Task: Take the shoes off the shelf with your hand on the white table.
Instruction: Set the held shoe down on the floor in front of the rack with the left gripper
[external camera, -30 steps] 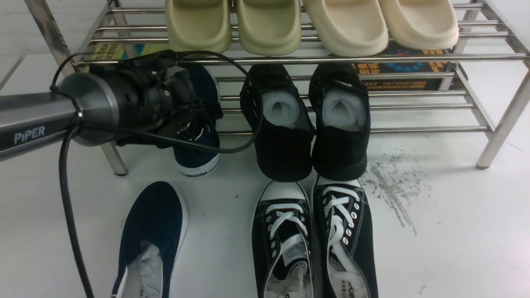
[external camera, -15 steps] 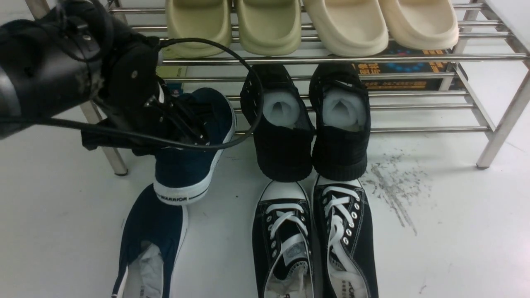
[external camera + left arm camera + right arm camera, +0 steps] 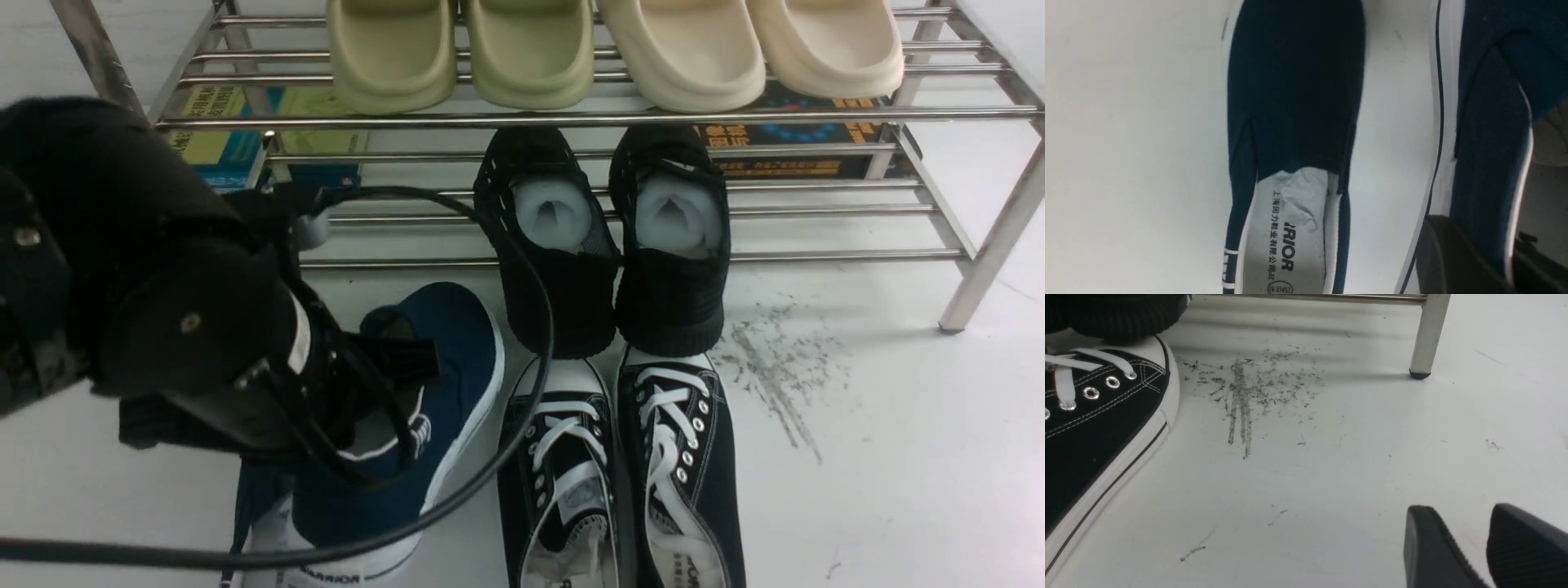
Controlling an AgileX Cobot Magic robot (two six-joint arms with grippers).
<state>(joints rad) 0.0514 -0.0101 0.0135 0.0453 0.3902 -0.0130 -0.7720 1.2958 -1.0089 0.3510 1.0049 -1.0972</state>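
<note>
My left gripper (image 3: pixel 384 392) is shut on the side wall of one of the navy-blue shoes (image 3: pixel 445 367), toe pointing toward the shelf. This held shoe (image 3: pixel 1490 134) is off the shelf (image 3: pixel 571 118) and sits above the white table (image 3: pixel 898 457). One black finger (image 3: pixel 1445 257) presses its outer side. The other navy shoe (image 3: pixel 1290 102) lies flat on the table beside it and shows paper stuffing; in the front view it (image 3: pixel 253 498) is mostly hidden under my arm. My right gripper (image 3: pixel 1457 510) hovers low over bare table, open and empty.
Two black mesh shoes (image 3: pixel 563 269) stand on the shelf's lower tier. A pair of black lace-up sneakers (image 3: pixel 620 474) sits in front of them, close to the held shoe. Green slippers (image 3: pixel 457 49) and cream slippers (image 3: pixel 751 49) fill the upper tier. Grey scuff marks (image 3: pixel 775 367) lie near the right shelf leg (image 3: pixel 980 278).
My left gripper has pulled the navy shoe off the lower tier, toward me and upward, so that it now hangs partly over the other navy shoe. Everything else has stayed put.
</note>
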